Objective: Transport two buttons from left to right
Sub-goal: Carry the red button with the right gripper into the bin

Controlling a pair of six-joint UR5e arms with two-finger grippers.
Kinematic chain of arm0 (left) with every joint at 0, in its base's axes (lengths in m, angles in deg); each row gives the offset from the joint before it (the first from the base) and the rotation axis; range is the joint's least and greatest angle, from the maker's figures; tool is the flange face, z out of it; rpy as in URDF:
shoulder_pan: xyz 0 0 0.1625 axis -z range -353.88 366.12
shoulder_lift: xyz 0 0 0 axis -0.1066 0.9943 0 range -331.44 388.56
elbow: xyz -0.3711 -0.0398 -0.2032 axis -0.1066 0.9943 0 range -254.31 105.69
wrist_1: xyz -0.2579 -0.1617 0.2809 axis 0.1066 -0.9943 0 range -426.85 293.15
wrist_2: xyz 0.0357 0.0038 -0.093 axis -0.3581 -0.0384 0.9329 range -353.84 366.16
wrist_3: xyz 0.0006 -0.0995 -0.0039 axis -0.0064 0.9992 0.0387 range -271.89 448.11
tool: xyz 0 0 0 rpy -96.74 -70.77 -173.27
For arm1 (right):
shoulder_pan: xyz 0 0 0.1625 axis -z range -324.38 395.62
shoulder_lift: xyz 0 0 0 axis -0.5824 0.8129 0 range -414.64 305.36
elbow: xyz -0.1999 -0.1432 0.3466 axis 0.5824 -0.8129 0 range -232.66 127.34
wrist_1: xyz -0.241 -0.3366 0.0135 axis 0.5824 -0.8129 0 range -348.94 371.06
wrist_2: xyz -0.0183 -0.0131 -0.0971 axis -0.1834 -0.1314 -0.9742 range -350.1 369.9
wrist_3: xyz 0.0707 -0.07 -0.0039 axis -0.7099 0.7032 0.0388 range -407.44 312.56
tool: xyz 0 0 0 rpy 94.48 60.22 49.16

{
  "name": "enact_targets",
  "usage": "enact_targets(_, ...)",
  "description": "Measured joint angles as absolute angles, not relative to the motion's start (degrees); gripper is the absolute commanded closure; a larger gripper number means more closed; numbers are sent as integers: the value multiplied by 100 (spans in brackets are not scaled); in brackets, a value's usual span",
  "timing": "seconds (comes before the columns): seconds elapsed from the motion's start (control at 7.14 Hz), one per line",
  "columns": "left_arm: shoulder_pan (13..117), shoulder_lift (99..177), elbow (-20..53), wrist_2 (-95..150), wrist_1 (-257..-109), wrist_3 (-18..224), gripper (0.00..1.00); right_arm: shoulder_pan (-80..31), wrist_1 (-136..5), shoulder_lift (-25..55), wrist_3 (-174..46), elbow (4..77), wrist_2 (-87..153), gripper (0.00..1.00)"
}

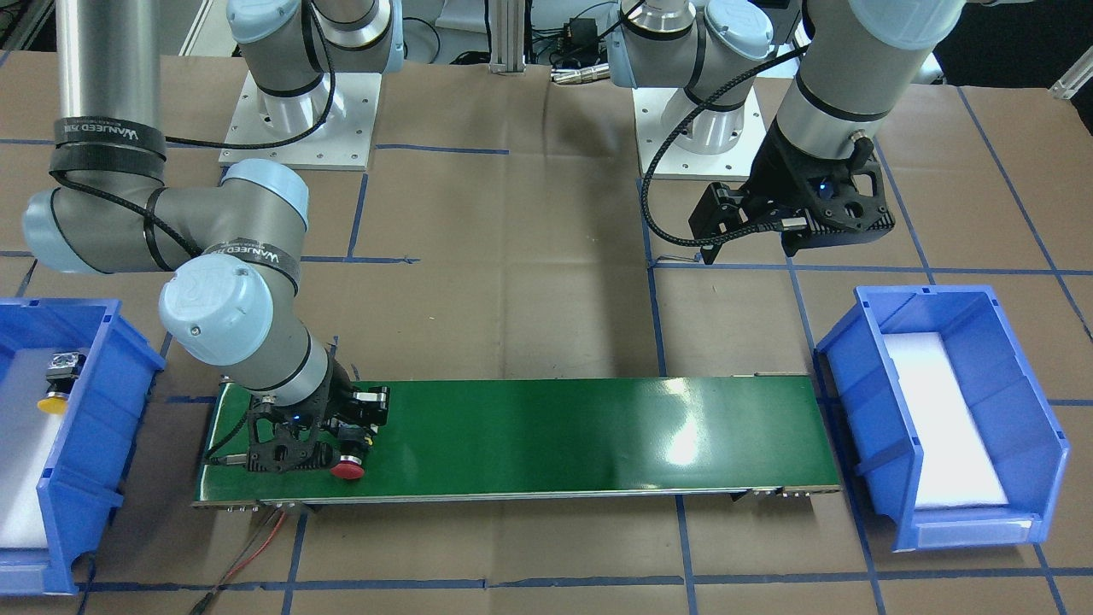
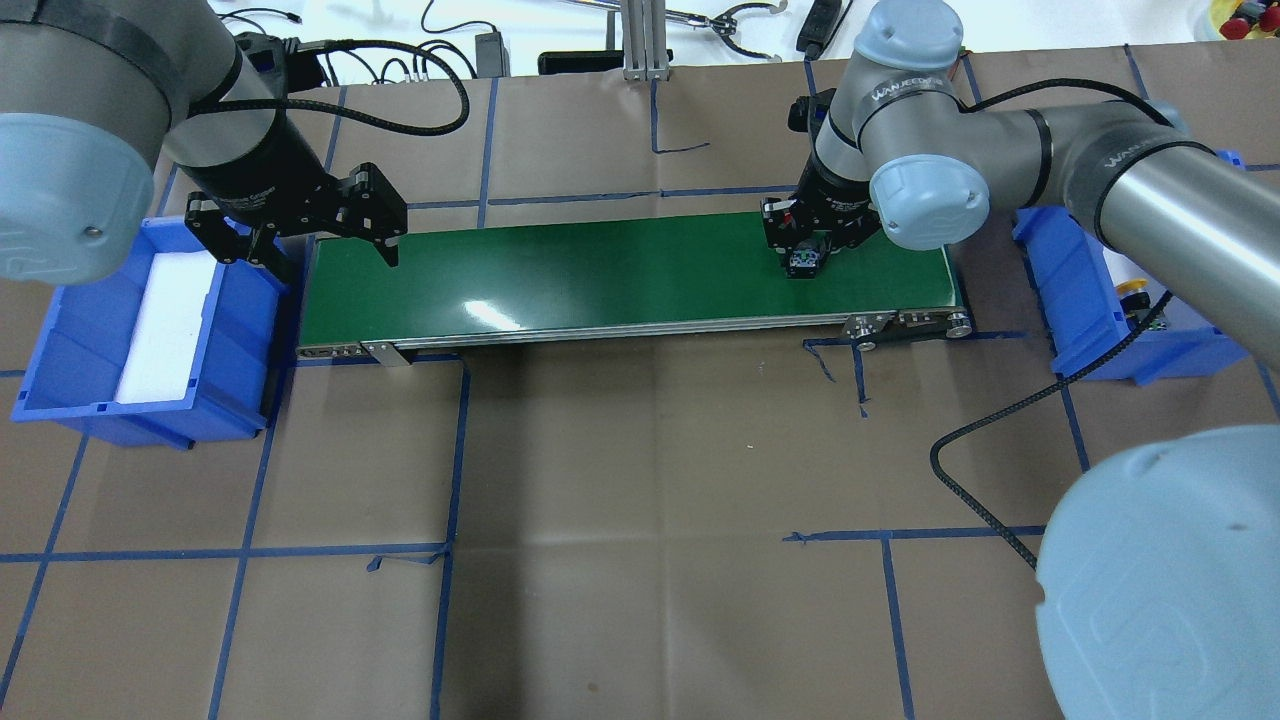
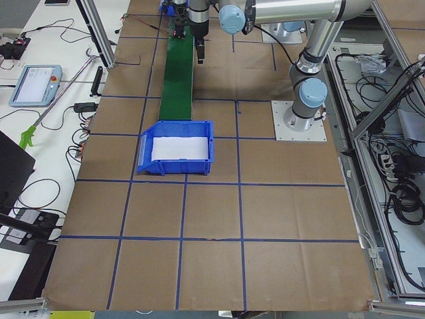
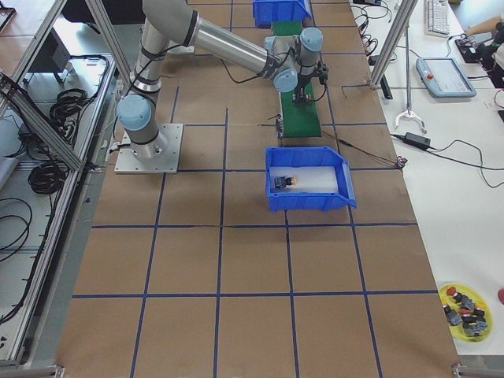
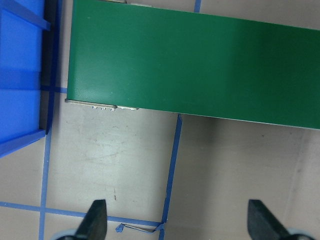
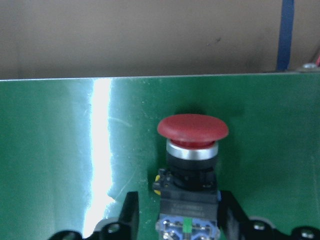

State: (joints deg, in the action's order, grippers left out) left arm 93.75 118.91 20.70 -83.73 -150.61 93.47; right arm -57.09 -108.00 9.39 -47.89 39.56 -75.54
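Observation:
The red-capped button [image 6: 192,150] lies on the green conveyor belt [image 1: 555,427] at its end on my right side; it also shows in the front view [image 1: 347,467]. My right gripper [image 6: 181,212] is low over the belt. Its jaws stand on either side of the button's black body, slightly apart from it, with a small gap at the left finger [image 6: 131,210]. The yellow-capped button [image 1: 58,383] lies in the blue bin [image 1: 102,401] on my right. My left gripper [image 1: 751,250] is open and empty above the table beside the belt's other end [image 5: 177,222].
A second blue bin [image 2: 60,360] with a white foam liner stands past the belt's left end. Red and black wires [image 1: 256,547] trail from the belt's right end. A black cable [image 2: 980,480] hangs off my right arm. The table is covered in brown paper with blue tape lines.

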Motion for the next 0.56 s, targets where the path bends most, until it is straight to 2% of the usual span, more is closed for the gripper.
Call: enact_targets(0.56, 9375, 11889, 2070, -8373, -15061, 9347, 0, -5039, -9537, 1672, -3866, 3252, -8369, 93)
